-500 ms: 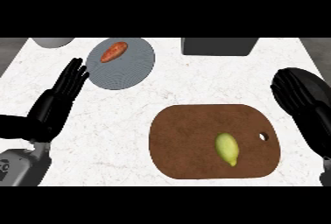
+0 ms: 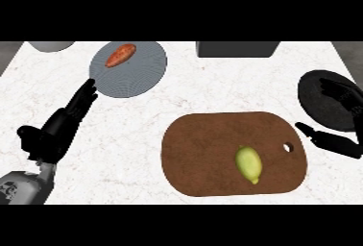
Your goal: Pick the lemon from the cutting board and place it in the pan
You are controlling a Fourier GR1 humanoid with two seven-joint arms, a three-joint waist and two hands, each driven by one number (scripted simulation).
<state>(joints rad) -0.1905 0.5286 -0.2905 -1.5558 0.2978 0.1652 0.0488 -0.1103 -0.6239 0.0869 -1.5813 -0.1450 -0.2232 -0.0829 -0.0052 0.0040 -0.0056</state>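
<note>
A white marbled table (image 2: 212,86). At left, the left hand (image 2: 62,129) rests open, fingers straight. Lower centre, the lemon (image 2: 248,164) lies on the brown cutting board (image 2: 205,153): likely light, firm, waxy and prone to roll, best gripped across its narrow middle. Far right, the right hand (image 2: 343,144) is spread wide by the black pan (image 2: 315,93)

The surface (image 2: 212,91) is seen as marble-like stone with faint veins. The cutting board (image 2: 205,153) is shown in matt brown wood, the plate (image 2: 138,72) in finely textured grey, the pan (image 2: 315,93) in matt black.
</note>
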